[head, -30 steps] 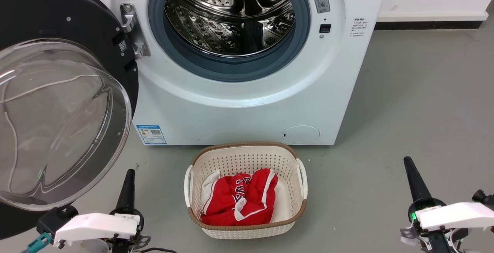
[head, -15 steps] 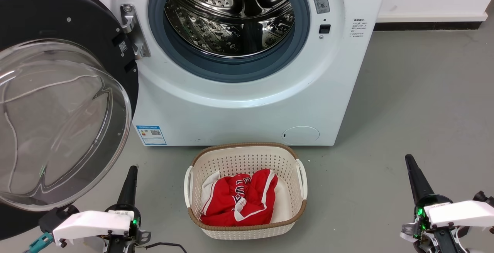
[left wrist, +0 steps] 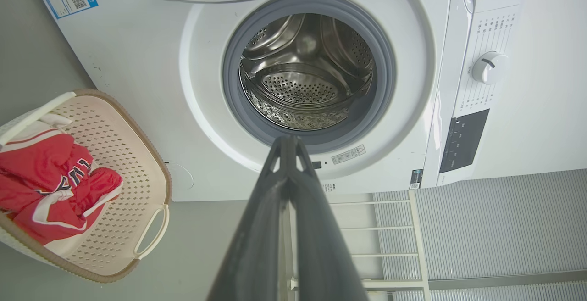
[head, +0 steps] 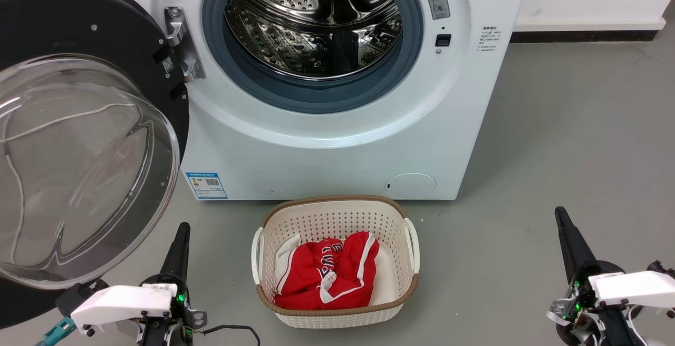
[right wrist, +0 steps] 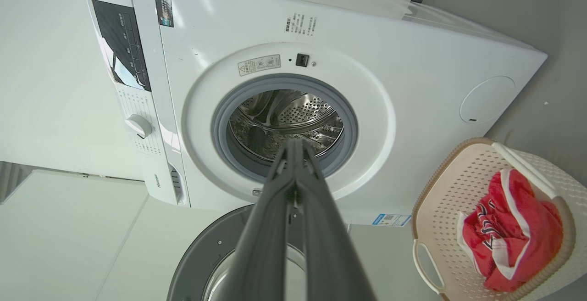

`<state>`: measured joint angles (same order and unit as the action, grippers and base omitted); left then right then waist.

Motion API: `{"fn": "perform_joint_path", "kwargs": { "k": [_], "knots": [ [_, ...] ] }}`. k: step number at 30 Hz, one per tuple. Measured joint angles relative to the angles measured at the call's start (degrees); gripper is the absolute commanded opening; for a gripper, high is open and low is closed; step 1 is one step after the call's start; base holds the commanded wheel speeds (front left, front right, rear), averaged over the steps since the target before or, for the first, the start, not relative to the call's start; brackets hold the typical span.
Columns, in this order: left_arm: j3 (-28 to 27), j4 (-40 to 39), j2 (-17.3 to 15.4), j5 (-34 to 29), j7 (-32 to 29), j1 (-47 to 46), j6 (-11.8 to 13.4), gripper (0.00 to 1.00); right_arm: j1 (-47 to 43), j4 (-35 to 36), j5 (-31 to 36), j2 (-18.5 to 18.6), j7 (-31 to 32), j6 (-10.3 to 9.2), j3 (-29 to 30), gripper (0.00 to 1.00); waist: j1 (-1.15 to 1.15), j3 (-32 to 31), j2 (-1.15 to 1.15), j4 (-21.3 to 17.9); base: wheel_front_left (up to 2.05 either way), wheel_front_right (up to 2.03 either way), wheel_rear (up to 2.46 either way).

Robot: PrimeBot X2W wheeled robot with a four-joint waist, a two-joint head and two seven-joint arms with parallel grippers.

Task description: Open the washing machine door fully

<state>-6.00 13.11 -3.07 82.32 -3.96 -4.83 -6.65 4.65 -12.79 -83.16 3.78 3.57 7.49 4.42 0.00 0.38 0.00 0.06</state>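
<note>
I count one washing machine (head: 327, 145), a white boxy front-loader with smooth enamel. Its perforated steel drum (head: 316, 19) is ringed by a grey rubber gasket (head: 316, 97). The one washing machine door (head: 79, 140) stands open on the machine's left in the head view, hanging from a metal hinge (head: 182, 45). It is a glossy black disc with a bulging clear glass bowl facing my camera.

Low on the front I see one blue label sticker (head: 206, 184) and one small round flap (head: 410, 184). On the grey floor (head: 553, 151), just in front of the machine, sits one cream plastic basket (head: 337, 203), perforated and brown-rimmed. It holds one crumpled red garment (head: 327, 272) with white trim.

There are two grippers, each with two fingers. The left gripper (head: 182, 228) sits just below the door's glass bowl, apart from it. Its dark tapered fingers (left wrist: 316, 227) are pressed together at the tips and grip nothing. The right gripper (head: 560, 214) is over bare floor, well apart from the machine. Its fingers (right wrist: 266, 236) are likewise closed tip to tip and empty
</note>
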Motion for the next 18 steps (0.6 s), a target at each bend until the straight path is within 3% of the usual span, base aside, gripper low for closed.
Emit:
{"fn": "perform_joint_path", "kwargs": {
  "k": [18],
  "knots": [
    [-0.3, 0.8, 0.1, 7.8, -2.0, -0.9, -0.5, 0.0, 0.9, -0.9, -7.8, 0.0, 1.5, 0.0, 0.7, 0.0, 0.0, -0.2, 0.0, 0.0, 0.0, 0.0, 0.0]
  ]
}}
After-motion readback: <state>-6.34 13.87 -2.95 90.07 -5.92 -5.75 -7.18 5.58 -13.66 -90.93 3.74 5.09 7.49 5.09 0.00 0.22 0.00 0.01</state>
